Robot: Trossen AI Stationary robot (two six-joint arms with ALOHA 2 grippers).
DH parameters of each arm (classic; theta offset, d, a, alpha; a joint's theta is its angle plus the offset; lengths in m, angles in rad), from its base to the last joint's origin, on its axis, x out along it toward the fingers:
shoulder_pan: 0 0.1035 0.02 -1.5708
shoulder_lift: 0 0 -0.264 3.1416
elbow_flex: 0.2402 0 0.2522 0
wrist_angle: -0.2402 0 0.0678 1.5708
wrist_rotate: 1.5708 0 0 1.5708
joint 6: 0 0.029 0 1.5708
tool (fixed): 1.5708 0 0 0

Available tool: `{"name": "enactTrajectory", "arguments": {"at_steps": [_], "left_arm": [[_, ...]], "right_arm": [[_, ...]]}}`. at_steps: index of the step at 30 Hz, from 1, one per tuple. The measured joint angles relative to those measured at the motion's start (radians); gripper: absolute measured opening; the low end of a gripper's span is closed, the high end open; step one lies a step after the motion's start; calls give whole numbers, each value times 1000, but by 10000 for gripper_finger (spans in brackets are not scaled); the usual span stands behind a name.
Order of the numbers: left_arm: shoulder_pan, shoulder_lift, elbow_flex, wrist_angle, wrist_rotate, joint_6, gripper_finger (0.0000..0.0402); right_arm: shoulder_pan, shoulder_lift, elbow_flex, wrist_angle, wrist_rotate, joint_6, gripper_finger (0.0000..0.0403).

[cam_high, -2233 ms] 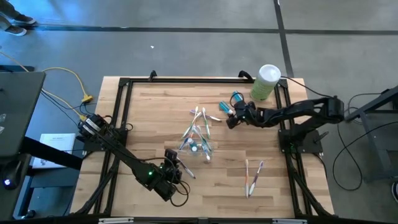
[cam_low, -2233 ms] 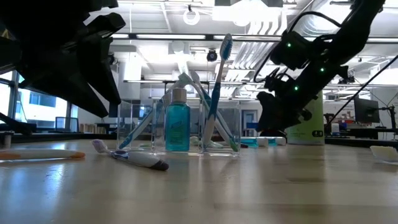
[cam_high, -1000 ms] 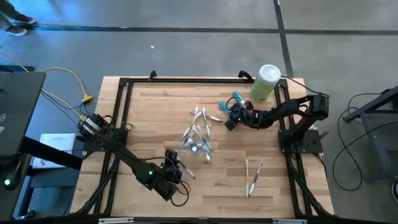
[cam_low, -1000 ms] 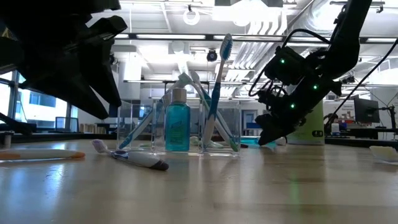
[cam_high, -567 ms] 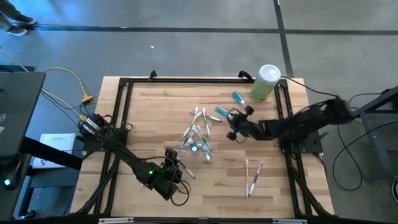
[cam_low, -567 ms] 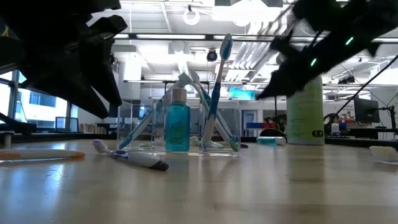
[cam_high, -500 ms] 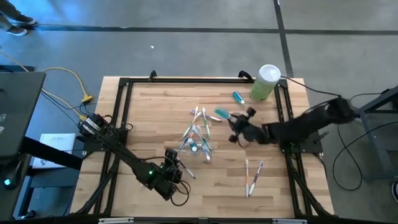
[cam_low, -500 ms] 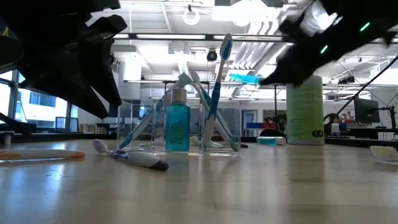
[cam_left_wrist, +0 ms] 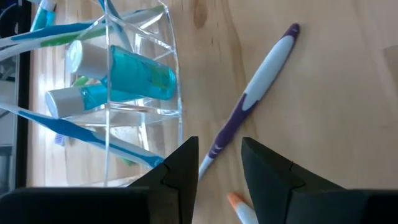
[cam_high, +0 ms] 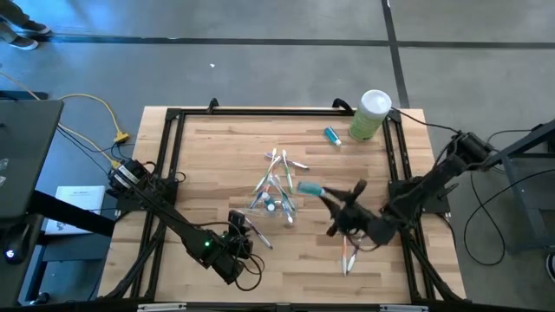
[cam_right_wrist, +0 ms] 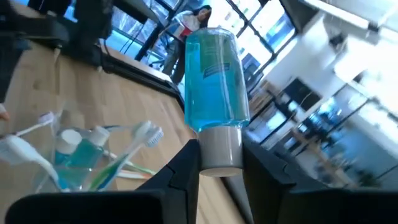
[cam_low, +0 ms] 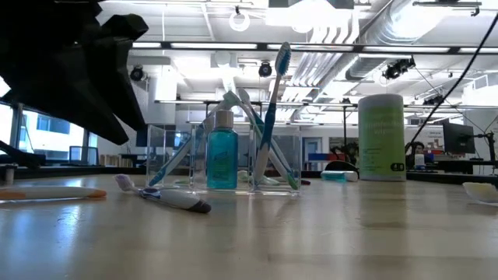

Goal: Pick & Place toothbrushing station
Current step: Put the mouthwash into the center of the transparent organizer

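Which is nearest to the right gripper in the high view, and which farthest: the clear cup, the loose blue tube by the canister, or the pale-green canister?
From the right gripper, which holds a blue tube by its white cap:
1. Clear cup, just left of it, mid-table.
2. Loose blue tube, toward the far edge.
3. Pale-green canister, at the far right corner.

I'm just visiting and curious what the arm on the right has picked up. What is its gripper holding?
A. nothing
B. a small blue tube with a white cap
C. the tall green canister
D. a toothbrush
B: the right wrist view shows the right gripper pinching the white cap of a small blue tube, carried above the table near the clear cup, while the green canister stands untouched at the back.
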Motion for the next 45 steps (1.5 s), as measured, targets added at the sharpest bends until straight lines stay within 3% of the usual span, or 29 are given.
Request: {"name": "enactTrajectory", "arguments": {"at_steps": [6,12,17,25,31,37,41,45], "left_arm": [[-34,-5,0,-8,-35,-52,114],[-85,-103,0,-50,-91,-64,114],[-111,-203,0,-16,-58,-64,114],[-124,-266,0,177,38,45,114],[-95,-312,0,160,96,126,114],[-50,-474,0,146,155,189,114],[45,-569,0,148,227,83,114],[173,-588,0,153,413,-14,114]], "right_arm": [[33,151,152,-1,37,-211,84],[19,267,319,-15,23,-444,84],[-11,308,440,-143,-27,-502,84],[-101,337,483,-169,-151,-820,84],[-181,337,482,-283,-164,-865,84],[-189,338,482,-380,-173,-836,84],[-148,338,482,-359,-194,-838,84],[-110,338,482,-318,-197,-823,84]]}}
